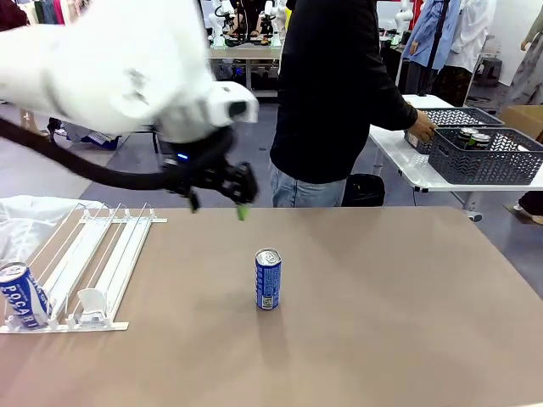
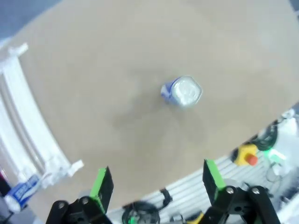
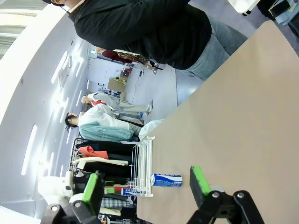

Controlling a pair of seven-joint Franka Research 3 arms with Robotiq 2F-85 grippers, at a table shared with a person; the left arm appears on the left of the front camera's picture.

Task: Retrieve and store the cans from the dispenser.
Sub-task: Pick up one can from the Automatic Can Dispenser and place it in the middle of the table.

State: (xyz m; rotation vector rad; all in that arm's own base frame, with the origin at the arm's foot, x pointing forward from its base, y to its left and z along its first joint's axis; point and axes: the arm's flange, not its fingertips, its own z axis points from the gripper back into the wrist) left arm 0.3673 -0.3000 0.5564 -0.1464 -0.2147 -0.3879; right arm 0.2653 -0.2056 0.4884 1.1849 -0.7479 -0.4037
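A blue can (image 1: 268, 278) with white lettering stands upright in the middle of the table; from above, the left wrist view shows its silver top (image 2: 183, 91). My left gripper (image 1: 219, 208) hangs open above the table to the near left of that can, with nothing between its green pads (image 2: 102, 183). The white dispenser (image 1: 97, 259) lies at the table's left, and a second blue can (image 1: 21, 295) rests at the front stop of its left lane. My right gripper (image 3: 147, 184) is open and empty, looking across the table at the standing can (image 3: 167, 179) and the dispenser (image 3: 142, 163).
A person in a black top (image 1: 335, 93) stands at the far edge, one hand (image 1: 420, 129) at a grey lattice basket (image 1: 488, 161) behind another holding cans (image 1: 471, 136) on a white side table. A crumpled plastic bag (image 1: 30, 212) lies behind the dispenser.
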